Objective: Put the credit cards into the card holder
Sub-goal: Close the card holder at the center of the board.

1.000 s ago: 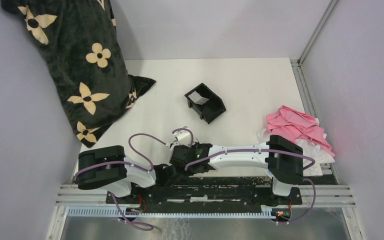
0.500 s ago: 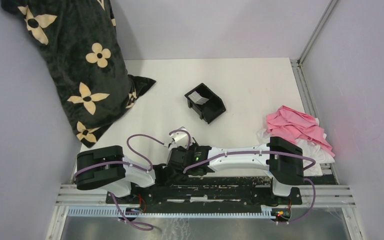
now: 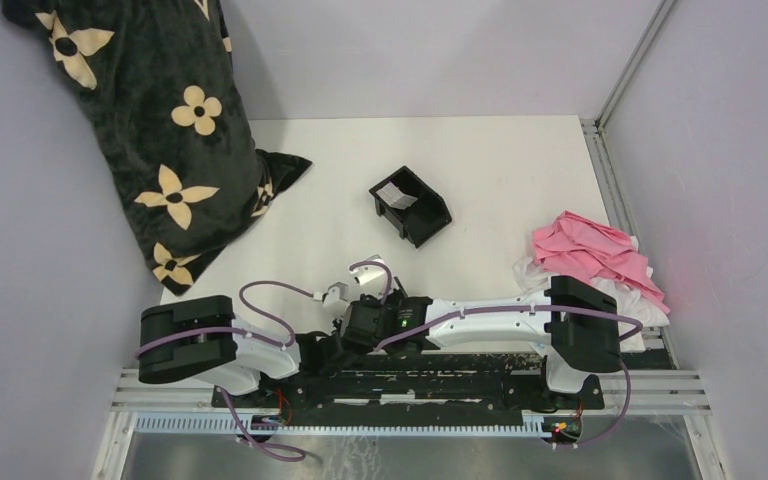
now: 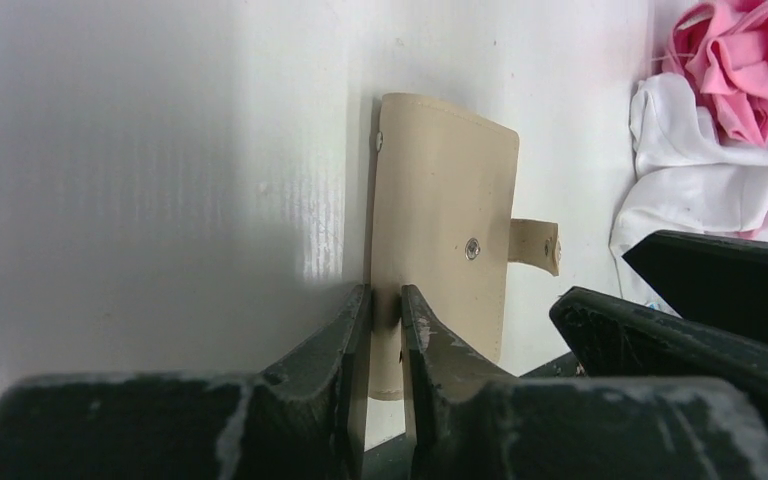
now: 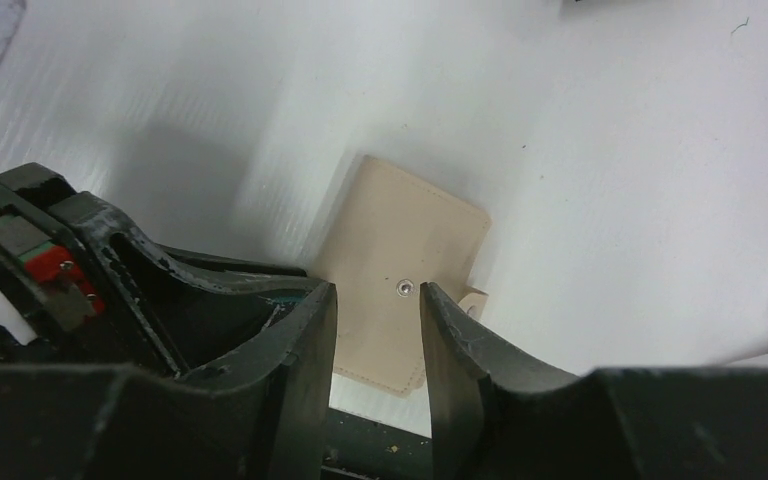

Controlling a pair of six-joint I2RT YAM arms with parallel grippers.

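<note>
Card holder: the small tan leather-like folding wallet with a snap tab [image 4: 440, 210] lies on the white table [image 3: 500, 170] at its near edge, just in front of the arm bases. Its tab points towards the cloths, and both arms hide it from the top camera.
Left gripper [image 4: 385, 300]: pressed together on the wallet's left edge, with a beige strip showing between the fingers.
Right gripper [image 5: 378, 300]: fingers spread, hanging over the wallet's snap side. I cannot tell whether they touch it.
Credit cards: one pale grey-white card [image 3: 396, 194] sits inside the black two-compartment plastic tray [image 3: 430, 226], mid-table and well apart from the wallet.
Surroundings: a black flower-patterned fabric [image 3: 160, 120] lies at the far left. A crumpled pink cloth [image 3: 595, 252] rests on a white cloth [image 4: 690, 170] at the right.
</note>
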